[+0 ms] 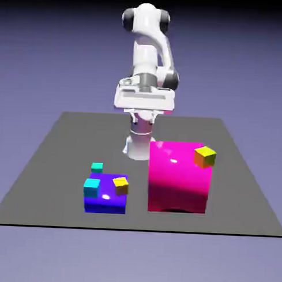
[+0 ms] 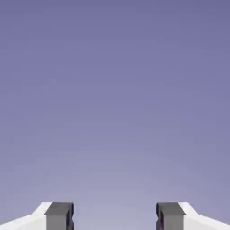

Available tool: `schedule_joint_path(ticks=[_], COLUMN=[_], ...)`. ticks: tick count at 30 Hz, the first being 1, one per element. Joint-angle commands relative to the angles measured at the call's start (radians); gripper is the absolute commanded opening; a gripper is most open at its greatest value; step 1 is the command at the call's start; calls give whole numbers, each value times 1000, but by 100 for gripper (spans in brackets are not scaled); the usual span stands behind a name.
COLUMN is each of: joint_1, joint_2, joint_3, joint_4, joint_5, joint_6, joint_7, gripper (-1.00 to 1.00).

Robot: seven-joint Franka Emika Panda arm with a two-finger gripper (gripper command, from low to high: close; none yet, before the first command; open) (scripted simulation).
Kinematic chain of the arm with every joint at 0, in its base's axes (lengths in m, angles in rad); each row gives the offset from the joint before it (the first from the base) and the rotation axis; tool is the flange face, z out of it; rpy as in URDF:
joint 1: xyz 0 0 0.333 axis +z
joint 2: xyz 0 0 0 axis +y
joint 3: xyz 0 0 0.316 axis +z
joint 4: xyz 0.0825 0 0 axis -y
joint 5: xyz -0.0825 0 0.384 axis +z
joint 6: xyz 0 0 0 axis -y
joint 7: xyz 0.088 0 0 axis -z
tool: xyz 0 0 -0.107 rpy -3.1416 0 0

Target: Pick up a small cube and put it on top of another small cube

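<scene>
The small teal-green cube [image 1: 96, 167] lies on the grey table [image 1: 56, 157], just behind the blue block [image 1: 106, 200]. On that block sit a brighter cyan cube [image 1: 91, 187] and a yellow cube [image 1: 120, 184]. My gripper [image 1: 144, 117] hangs high near the arm's base, far behind and above all the cubes. In the hand view the gripper [image 2: 114, 216] is open; its two grey fingertips [image 2: 59, 214] stand wide apart with only the plain backdrop between them. No cube shows in that view.
A large magenta block [image 1: 179, 178] stands to the exterior view's right of the blue block, with another yellow cube [image 1: 204, 156] on its top far corner. It is taller than the blue block.
</scene>
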Motion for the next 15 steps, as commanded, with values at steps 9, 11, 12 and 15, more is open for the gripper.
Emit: schedule_joint_path(ticks=[9,11,12,15], joint_1=[-322,-393,-429,-508], joint_2=[326,399,435,515], joint_3=[-206,-252,-275,-325], joint_4=[-15,-18,-20,-23], joint_5=[229,279,305,361], joint_6=[-323,-395,-431,-510], joint_7=[220,269,294,348], gripper=[0,0,0,0])
